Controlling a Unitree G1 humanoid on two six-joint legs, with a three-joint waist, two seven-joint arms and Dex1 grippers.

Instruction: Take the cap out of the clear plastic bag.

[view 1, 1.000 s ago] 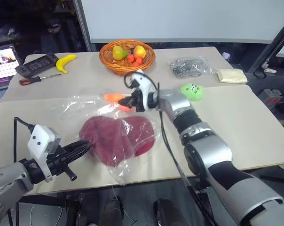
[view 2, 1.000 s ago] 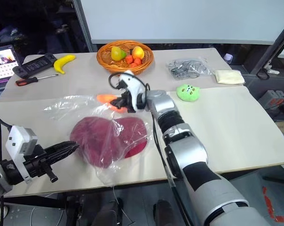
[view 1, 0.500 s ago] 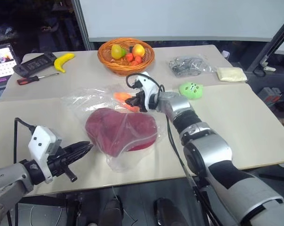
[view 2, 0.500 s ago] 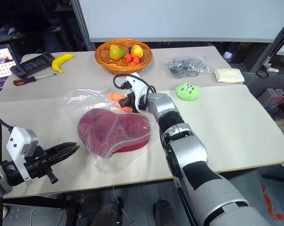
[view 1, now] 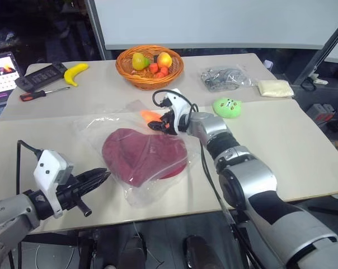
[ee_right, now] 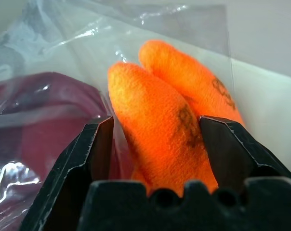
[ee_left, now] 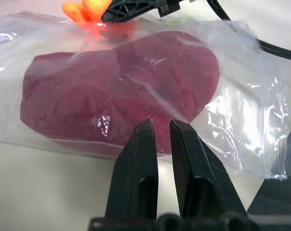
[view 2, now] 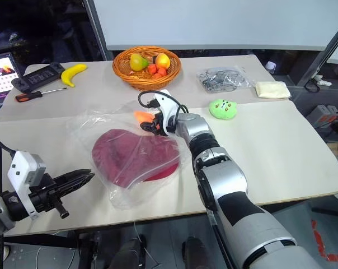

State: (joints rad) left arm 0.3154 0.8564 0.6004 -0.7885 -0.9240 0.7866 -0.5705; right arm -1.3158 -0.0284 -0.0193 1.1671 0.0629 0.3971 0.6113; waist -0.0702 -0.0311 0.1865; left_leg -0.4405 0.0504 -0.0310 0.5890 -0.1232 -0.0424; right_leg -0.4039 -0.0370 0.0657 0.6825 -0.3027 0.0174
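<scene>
cap (view 1: pixel 142 156): maroon, lying flat inside the clear plastic bag (view 1: pixel 102 126) on the near half of the bench (view 1: pixel 292 151), nothing of it outside the plastic.
clear plastic bag: spread crinkled around the cap, reaching past it on every side; one edge runs up beside the orange plush toy (view 1: pixel 150 115).
right claw (view 1: pixel 158 124): stretched across to the far edge of the bag, jaws part open; in its wrist view the orange plush toy sits between the two fingers with hardly any room to spare, not clearly gripped or released.
left claw (view 1: pixel 102 175): hovering low at the near-left of the bag, fingers nearly together with a thin slit between, holding nothing; its wrist view looks straight at the cap through the plastic.
step in hand: judged early, neither claw has bag or cap.
next move calls for: closing the right claw on the orange plush toy, then finding the bag's mouth, pinning or lifting the plastic with one claw, and reaching in for the cap with the other.
hard to make out: where the bag opens, since glare and folds hide the mouth; whether the right fingertips touch the film; which way the cap's brim points.
</scene>
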